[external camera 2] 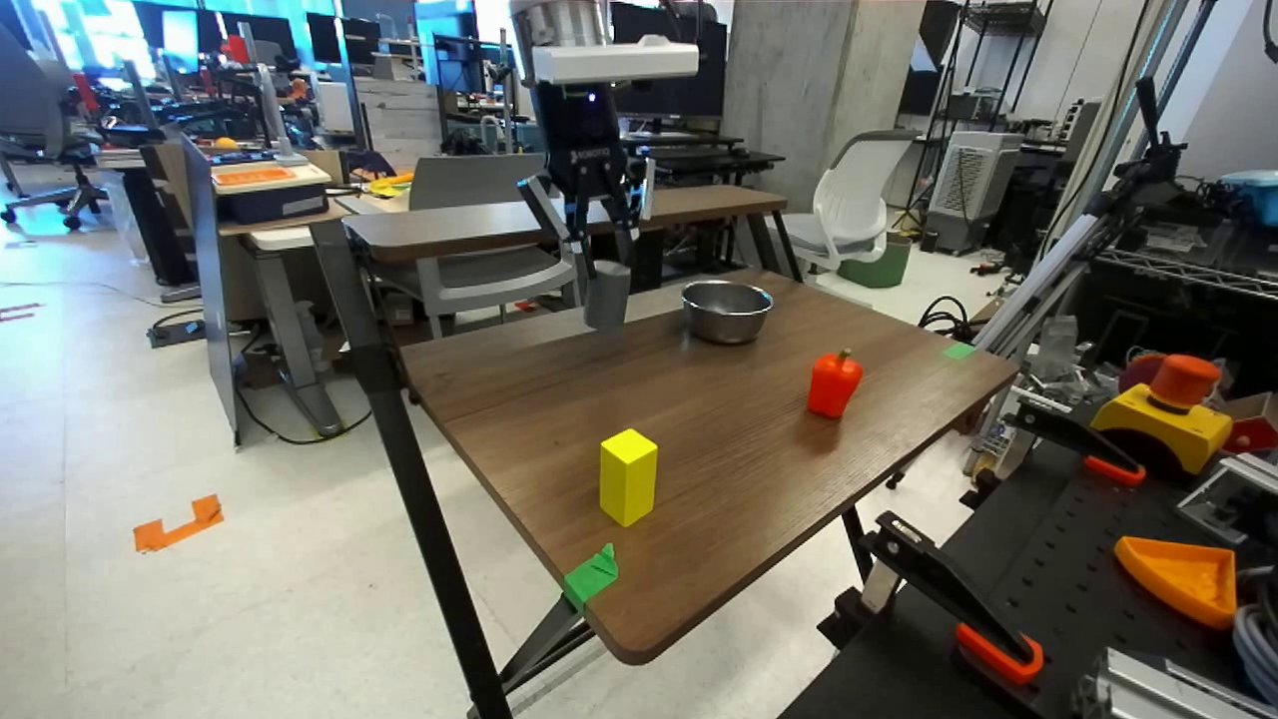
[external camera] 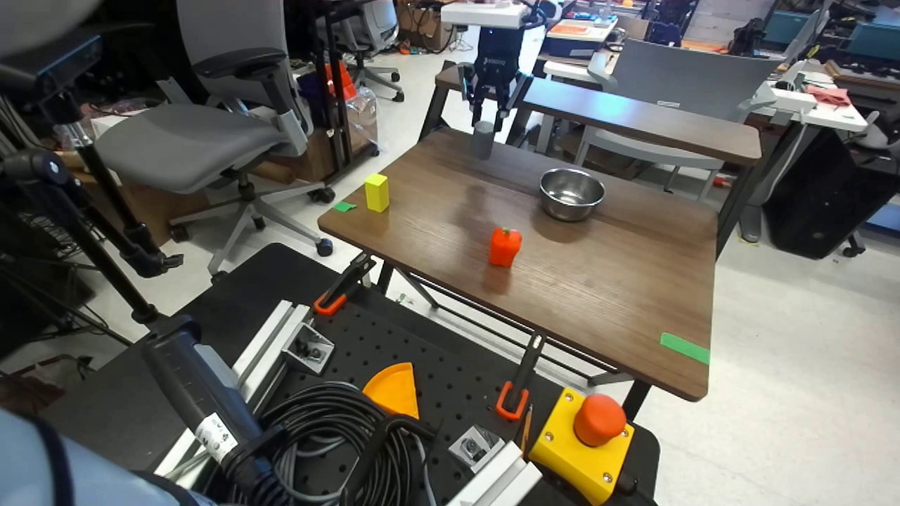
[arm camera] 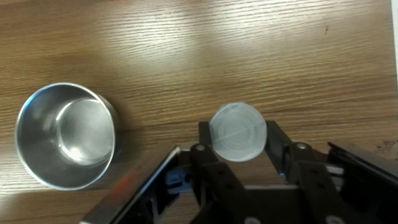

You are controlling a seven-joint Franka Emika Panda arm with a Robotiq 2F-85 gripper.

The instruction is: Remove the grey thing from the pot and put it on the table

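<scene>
The grey thing is a plain grey cylinder [external camera: 482, 142], also seen in an exterior view [external camera 2: 606, 298]. In the wrist view its round pale end [arm camera: 238, 132] sits between the fingers. My gripper [external camera: 489, 121] points down and is shut on the cylinder, a finger on either side. It appears to hold it upright a little above the back part of the brown table [external camera: 436, 176]. The shiny silver pot [external camera: 571, 195] stands on the table beside the gripper, apart from it. In the wrist view the pot [arm camera: 84, 130] is at the left and its inside is empty.
A red pepper [external camera: 505, 247] and a yellow block [external camera: 377, 194] stand on the table, nearer its front. Green tape marks [external camera: 685, 348] lie at the corners. A raised brown shelf [external camera: 633, 116] runs behind the table's back edge. A black pegboard desk [external camera: 450, 379] adjoins the front.
</scene>
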